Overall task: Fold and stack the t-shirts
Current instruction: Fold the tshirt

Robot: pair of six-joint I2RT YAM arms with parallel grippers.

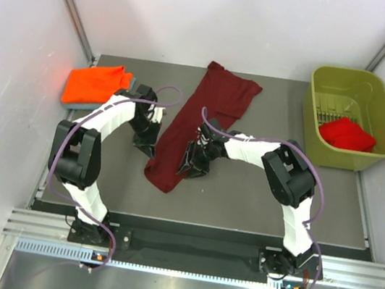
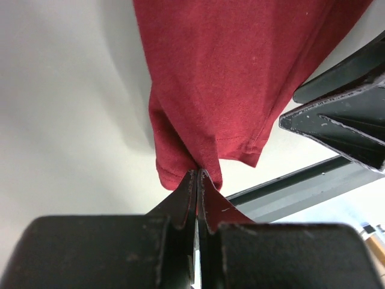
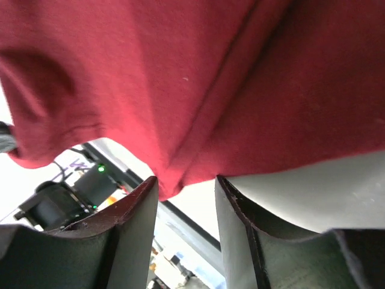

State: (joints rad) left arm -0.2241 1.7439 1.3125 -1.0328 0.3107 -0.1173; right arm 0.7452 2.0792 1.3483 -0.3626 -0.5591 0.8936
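The dark maroon t-shirt (image 1: 209, 110) lies as a long narrow strip across the middle of the table, running from far centre toward the near left. My left gripper (image 1: 146, 143) is at its left edge and is shut on a pinch of the maroon cloth (image 2: 198, 108). My right gripper (image 1: 195, 164) is at the strip's right edge, open, with a fold of the maroon cloth (image 3: 180, 90) hanging at its fingertips. The bright orange t-shirt (image 1: 96, 84) lies folded at the far left, with a grey-blue edge (image 1: 136, 80) showing beneath it. The bright red t-shirt (image 1: 347, 133) lies in the bin.
An olive-green plastic bin (image 1: 348, 85) stands at the far right. White walls close in the left, right and back sides. The right gripper's black fingers (image 2: 343, 123) show in the left wrist view, close to the shirt's hem.
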